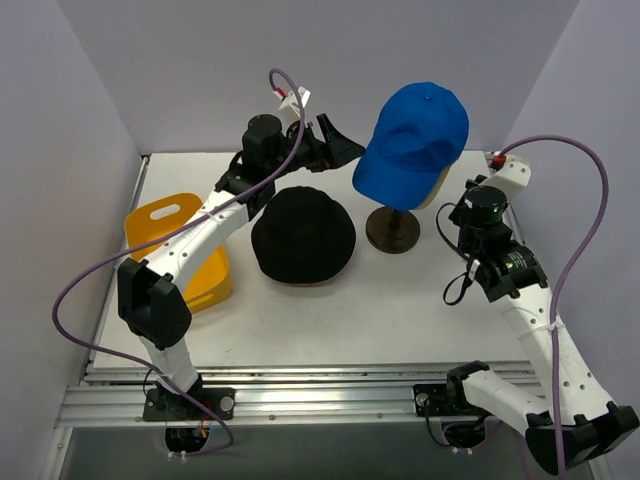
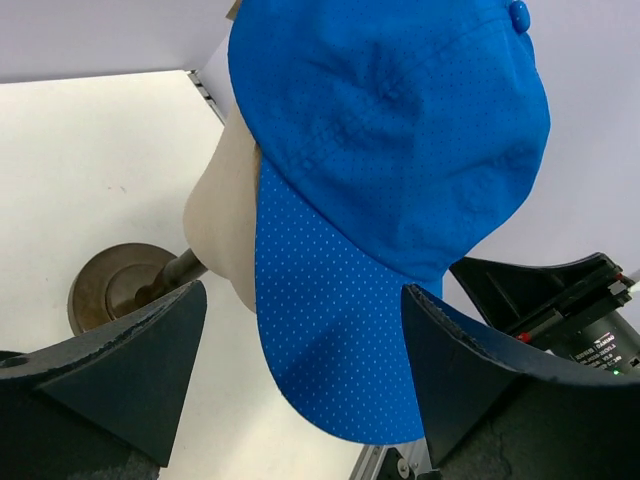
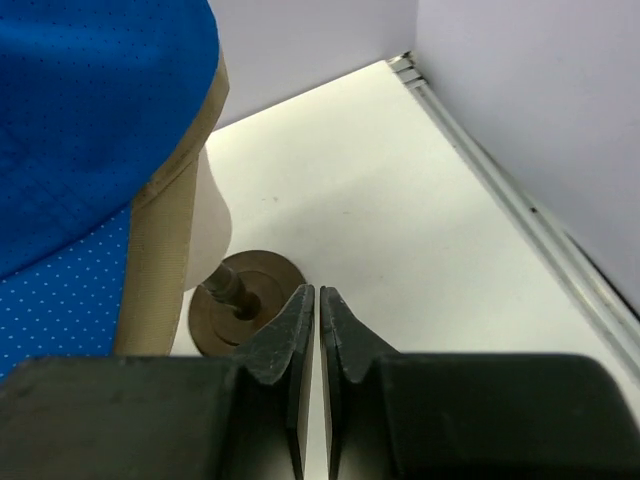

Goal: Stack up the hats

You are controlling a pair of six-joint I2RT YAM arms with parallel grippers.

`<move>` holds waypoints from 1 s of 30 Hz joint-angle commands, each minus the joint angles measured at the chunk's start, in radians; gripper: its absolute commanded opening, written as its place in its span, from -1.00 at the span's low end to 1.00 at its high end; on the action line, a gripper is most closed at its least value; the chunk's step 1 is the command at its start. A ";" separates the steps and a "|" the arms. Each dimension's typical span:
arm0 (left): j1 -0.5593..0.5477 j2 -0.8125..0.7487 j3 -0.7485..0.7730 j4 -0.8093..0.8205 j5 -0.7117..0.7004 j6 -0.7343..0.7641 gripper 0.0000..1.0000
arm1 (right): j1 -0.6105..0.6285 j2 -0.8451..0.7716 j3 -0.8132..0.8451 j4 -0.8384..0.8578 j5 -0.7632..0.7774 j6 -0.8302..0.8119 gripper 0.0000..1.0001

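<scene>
Far left: one yellow tray (image 1: 145, 235), not my job.

My left claw (image 1: 338, 143) is spread wide with nothing in it, up at the back of the table (image 1: 350, 320), facing the blue cap. In its wrist view the cap's brim hangs between my two fingers (image 2: 150, 370), and I can't tell if either one touches it.

Next is one black hat (image 1: 303, 235), lying crown-up on the table near the middle. A thin tan edge shows under its near rim. I can't tell what that is.

Right of it is one blue cap (image 1: 415, 135), sitting on one cream head (image 2: 215, 225) atop one dark round-footed stand (image 1: 392, 230). A tan band shows under the cap's edge in the right wrist view. It could be a second cap, I can't tell. Sure count: two hats.

Handling, my guess: both are light, soft cloth, and the crowns will cave in if squeezed. They're not fragile or slippery. The cap's brim looks like the stiffest part, so I'd pinch there and lift up and off the head, or the stand may tip. The black hat looks floppy all over, so I'd take its rim or bunch the crown.

Far right: my right claw (image 3: 318, 300) is closed tight on nothing, high beside the blue cap.
</scene>
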 commanded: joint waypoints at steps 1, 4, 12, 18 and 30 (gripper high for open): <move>-0.015 0.015 0.060 0.010 -0.005 0.033 0.74 | -0.052 -0.017 -0.022 0.060 -0.197 0.049 -0.95; -0.022 0.022 0.069 0.027 -0.005 0.039 0.74 | -0.086 -0.010 -0.047 0.108 -0.264 0.053 -0.96; -0.025 0.067 0.149 -0.013 -0.015 0.059 0.74 | -0.210 -0.008 -0.108 0.235 -0.447 0.060 -0.96; -0.032 0.108 0.174 -0.014 -0.011 0.059 0.74 | -0.247 -0.008 -0.136 0.295 -0.516 0.037 -0.96; -0.069 0.071 0.108 0.038 -0.023 0.063 0.73 | -0.255 0.015 -0.153 0.378 -0.619 0.033 -0.97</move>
